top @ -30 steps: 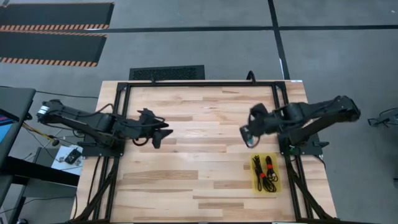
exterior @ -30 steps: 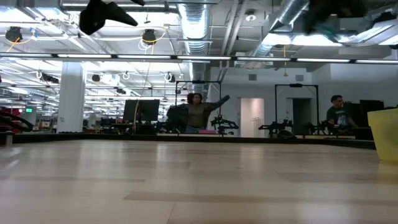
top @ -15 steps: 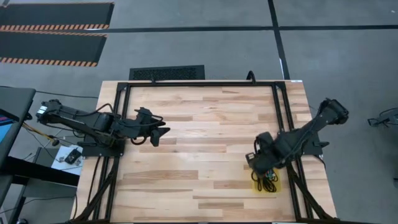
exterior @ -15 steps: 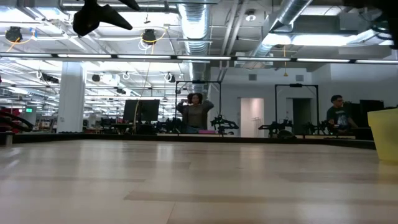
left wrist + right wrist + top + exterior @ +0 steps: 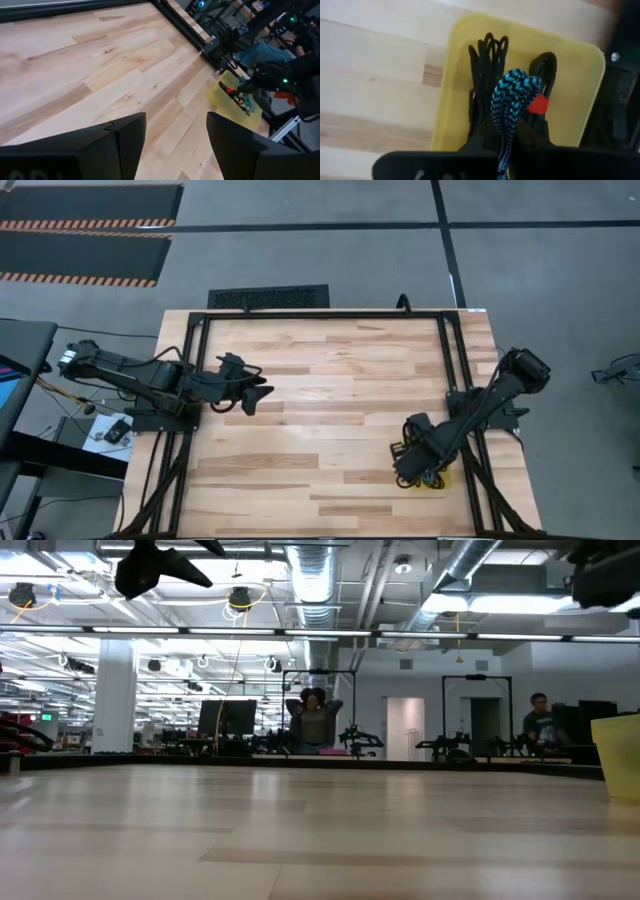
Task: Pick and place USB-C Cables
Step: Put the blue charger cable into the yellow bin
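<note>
My right gripper (image 5: 505, 145) hangs over the yellow tray (image 5: 451, 80) at the table's near right and is shut on a light blue braided USB-C cable bundle (image 5: 512, 92). Under it in the tray lie a black cable bundle (image 5: 487, 52) and another black one (image 5: 546, 65) with a red tie (image 5: 538, 105). In the high view the right gripper (image 5: 412, 465) covers most of the tray (image 5: 445, 478). My left gripper (image 5: 258, 393) waits open above the table's left middle, holding nothing. My right gripper pinches the light blue cable bundle between its two fingers (image 5: 476, 142), coming from above and pointing down. The bundle's looped end (image 5: 517, 80) sticks out past the fingertips over the tray. I cannot tell whether it touches the black cables beneath.
Bare wooden tabletop (image 5: 330, 400) spreads between the two arms. A black metal frame (image 5: 320, 315) runs along the table's far and side edges. In the low view the tray's wall (image 5: 620, 755) shows at the right, and people stand in the room behind.
My right gripper has swung from the table's right middle toward the near edge and come down over the yellow tray. My left arm has stayed almost still.
</note>
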`<state>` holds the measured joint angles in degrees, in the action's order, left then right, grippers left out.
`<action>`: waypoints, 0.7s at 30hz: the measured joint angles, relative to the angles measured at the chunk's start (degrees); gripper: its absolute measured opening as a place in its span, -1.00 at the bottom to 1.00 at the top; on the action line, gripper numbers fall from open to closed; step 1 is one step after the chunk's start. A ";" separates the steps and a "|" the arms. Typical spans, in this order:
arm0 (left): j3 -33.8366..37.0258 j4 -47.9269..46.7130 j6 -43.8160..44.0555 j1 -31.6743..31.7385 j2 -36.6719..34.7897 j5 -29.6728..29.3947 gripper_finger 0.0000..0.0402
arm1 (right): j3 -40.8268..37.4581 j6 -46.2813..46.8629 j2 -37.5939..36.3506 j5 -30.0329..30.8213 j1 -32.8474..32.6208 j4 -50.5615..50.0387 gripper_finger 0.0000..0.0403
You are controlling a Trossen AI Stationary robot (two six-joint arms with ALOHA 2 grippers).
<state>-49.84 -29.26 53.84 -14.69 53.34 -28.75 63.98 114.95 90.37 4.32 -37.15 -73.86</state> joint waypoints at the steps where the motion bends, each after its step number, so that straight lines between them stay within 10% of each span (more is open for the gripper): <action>1: 0.00 0.00 0.00 -0.07 0.00 0.01 -0.02 | -0.54 0.49 -0.24 0.00 0.00 -0.05 -0.92; 13: 0.00 -0.20 -0.45 -0.10 0.00 1.02 -0.02 | -8.66 1.00 -2.00 -3.80 0.03 8.08 -0.88; 21: 0.02 0.77 -2.52 0.59 -2.99 2.96 -0.02 | -9.83 -0.62 -4.13 -3.66 2.26 7.80 -0.40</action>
<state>-49.82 -28.49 51.32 -14.09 50.35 -25.80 54.15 114.33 86.23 0.66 -34.89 -66.06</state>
